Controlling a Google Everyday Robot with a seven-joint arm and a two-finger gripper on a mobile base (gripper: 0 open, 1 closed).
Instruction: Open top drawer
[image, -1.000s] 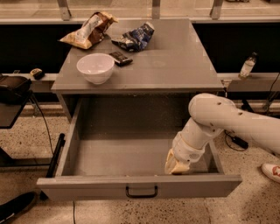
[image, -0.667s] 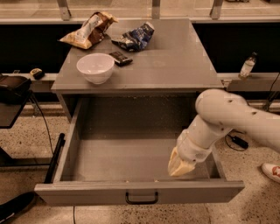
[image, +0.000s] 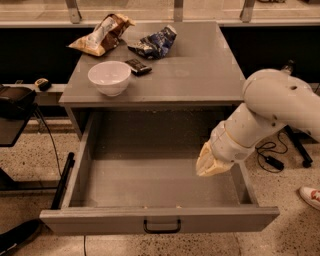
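The top drawer (image: 150, 180) of the grey cabinet stands pulled far out, its plain grey inside bare. Its front panel runs along the bottom of the view with a small black loop handle (image: 161, 226) at the centre. My white arm comes in from the right. My gripper (image: 209, 166) hangs over the right side of the drawer, close to its right wall and apart from the handle.
On the cabinet top (image: 200, 75) stand a white bowl (image: 109, 77), a brown snack bag (image: 101, 34), a blue snack bag (image: 155, 42) and a small dark bar (image: 137, 66). A black stand (image: 15, 102) is at the left. Cables (image: 270, 155) lie on the floor at right.
The drawer has slid further out toward the camera. My arm and gripper have risen a little over the drawer's right side.
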